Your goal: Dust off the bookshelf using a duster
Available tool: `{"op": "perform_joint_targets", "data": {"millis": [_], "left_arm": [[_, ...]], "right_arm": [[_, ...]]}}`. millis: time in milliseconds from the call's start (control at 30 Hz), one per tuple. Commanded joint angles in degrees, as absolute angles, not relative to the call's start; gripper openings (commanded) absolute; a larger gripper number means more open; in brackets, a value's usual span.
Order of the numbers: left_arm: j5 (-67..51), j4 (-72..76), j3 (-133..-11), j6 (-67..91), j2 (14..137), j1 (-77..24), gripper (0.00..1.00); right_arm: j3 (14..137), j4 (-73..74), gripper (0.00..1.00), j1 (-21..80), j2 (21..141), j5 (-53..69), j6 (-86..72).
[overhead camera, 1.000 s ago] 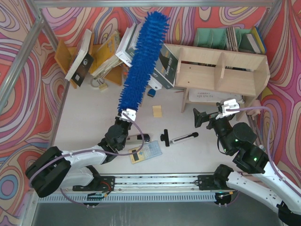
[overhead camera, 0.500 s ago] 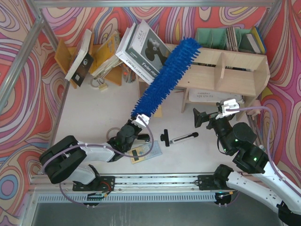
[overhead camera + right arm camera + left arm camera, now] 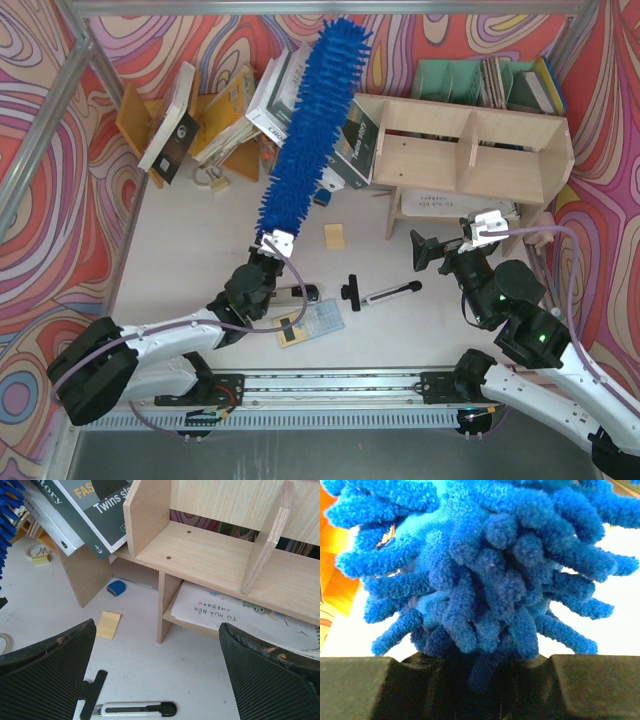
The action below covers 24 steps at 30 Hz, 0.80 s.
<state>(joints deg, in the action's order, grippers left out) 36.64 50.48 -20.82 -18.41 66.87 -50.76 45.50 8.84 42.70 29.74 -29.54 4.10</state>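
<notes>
The blue fluffy duster (image 3: 308, 125) reaches toward the back from my left gripper (image 3: 272, 243), which is shut on its base. Its head leans back over the books, left of the bookshelf (image 3: 470, 150), not touching it. In the left wrist view the duster (image 3: 480, 565) fills the frame above the jaws. My right gripper (image 3: 445, 250) is open and empty, high over the table in front of the bookshelf's lower tier. The right wrist view shows the bookshelf (image 3: 220, 560) with a paper sheet (image 3: 240, 612) in the lower tier.
A black-and-white rod (image 3: 380, 293) lies on the table between the arms. A yellow pad (image 3: 334, 236) and a small blue object (image 3: 322, 197) lie near the shelf's left end. An orange-brown rack with leaning books (image 3: 200, 115) stands back left; green file holders (image 3: 480, 80) stand behind the bookshelf.
The duster swung right onto the bookshelf's left end, then back left; it now reaches toward the back, over the books. The right arm has not moved.
</notes>
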Motion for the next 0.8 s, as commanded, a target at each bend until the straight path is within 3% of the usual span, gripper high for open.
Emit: {"op": "perform_joint_targets", "data": {"millis": [0, 400, 767], "left_arm": [[38.35, 51.69, -21.83, -16.12, 66.1, -50.11, 0.0], [32.63, 44.25, -25.64, -8.19, 74.76, -50.83, 0.0], [30.15, 30.72, -32.07, -8.09, 74.86, -53.38, 0.0]], "right_arm": [[45.27, 6.1, 0.99, 42.65, 29.42, -30.06, 4.7], [45.26, 6.2, 0.99, 42.7, 29.34, -30.15, 4.71], [45.26, 6.32, 0.99, 42.65, 29.18, -30.15, 4.68]]}}
